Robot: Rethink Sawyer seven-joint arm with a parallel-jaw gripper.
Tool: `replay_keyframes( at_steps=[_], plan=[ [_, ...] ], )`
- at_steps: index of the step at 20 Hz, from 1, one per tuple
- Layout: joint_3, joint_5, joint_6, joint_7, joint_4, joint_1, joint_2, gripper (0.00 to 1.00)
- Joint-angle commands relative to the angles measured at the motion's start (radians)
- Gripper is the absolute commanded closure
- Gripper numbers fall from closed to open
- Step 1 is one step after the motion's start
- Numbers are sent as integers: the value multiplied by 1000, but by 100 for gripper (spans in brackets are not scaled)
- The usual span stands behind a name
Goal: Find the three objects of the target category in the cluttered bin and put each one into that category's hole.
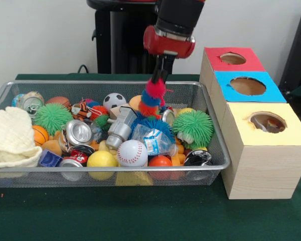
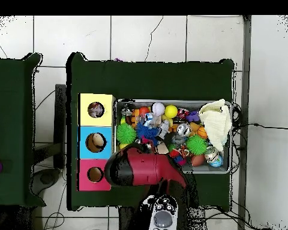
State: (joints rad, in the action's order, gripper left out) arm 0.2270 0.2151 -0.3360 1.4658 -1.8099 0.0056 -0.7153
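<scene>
The wire mesh bin (image 1: 140, 169) is full of balls, cans and toys; it also shows in the overhead view (image 2: 170, 102). My gripper (image 1: 158, 79) hangs over the bin's back middle, shut on a fuzzy red, blue and orange toy (image 1: 151, 98) that dangles above the clutter. No small printed cloth piece shows in the bin. The yellow-topped hole (image 1: 267, 122) is at the right, nearest the camera, with something pale and orange inside; it also shows in the overhead view (image 2: 96, 109). There the red arm (image 2: 143, 168) hides the gripper.
A large cream knitted cloth (image 1: 10, 138) fills the bin's left end. Green spiky balls (image 1: 193, 128) (image 1: 52, 116), a baseball (image 1: 132, 153) and crushed cans lie in the bin. The blue-topped hole (image 1: 247, 86) and red-topped hole (image 1: 233, 58) sit behind the yellow one.
</scene>
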Motion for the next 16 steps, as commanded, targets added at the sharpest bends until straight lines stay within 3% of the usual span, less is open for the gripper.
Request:
replay_keyframes(
  at_steps=[1, 16],
  plan=[
    [-93, -52, -375, -6, 162, -26, -148, 100],
    [-159, -40, -500, 13, 221, -65, -170, 100]
  ],
)
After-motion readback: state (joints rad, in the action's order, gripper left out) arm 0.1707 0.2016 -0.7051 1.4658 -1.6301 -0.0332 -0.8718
